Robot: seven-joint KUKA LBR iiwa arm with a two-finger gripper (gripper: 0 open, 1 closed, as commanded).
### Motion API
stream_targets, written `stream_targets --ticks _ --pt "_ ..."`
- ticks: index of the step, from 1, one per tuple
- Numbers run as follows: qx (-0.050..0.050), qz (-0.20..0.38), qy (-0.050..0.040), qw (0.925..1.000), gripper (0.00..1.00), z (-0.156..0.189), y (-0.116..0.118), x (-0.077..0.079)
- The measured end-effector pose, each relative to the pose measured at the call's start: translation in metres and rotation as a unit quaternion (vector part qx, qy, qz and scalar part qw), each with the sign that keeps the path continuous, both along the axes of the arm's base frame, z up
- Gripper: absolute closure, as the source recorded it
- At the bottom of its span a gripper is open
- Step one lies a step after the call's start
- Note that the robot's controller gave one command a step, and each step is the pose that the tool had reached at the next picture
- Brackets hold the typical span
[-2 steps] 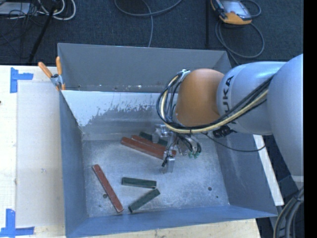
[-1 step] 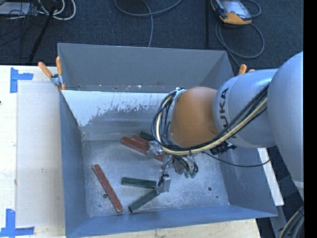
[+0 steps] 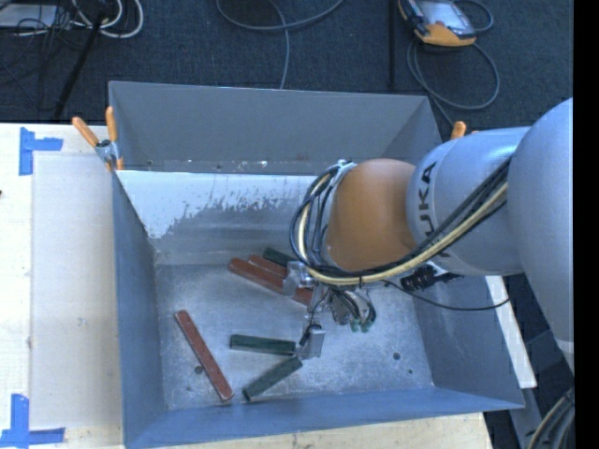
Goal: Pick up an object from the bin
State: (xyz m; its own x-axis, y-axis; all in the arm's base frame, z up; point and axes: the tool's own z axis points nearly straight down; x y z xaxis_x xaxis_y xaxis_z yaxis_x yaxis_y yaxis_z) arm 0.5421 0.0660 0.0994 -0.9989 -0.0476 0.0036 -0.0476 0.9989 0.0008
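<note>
Arm [image 3: 487,204] extended, end effector [image 3: 312,340] low.

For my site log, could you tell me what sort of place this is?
Probably a robotics lab: a KUKA arm reaches into a grey metal bin of loose strips, with cables trailing over dark carpet.

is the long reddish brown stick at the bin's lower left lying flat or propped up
Lying flat: the long reddish-brown stick rests its whole length on the bin floor, leaning on nothing.
</note>
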Motion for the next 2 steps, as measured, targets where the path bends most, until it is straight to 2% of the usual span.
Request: stream_targets --ticks 1,2 --pt "0.0 0.041 -0.0025 0.9992 0.0 -0.019 0.023 -0.006" --pt "0.0 0.017 -0.0045 0.9998 1.0 -0.028 0.03 -0.029"
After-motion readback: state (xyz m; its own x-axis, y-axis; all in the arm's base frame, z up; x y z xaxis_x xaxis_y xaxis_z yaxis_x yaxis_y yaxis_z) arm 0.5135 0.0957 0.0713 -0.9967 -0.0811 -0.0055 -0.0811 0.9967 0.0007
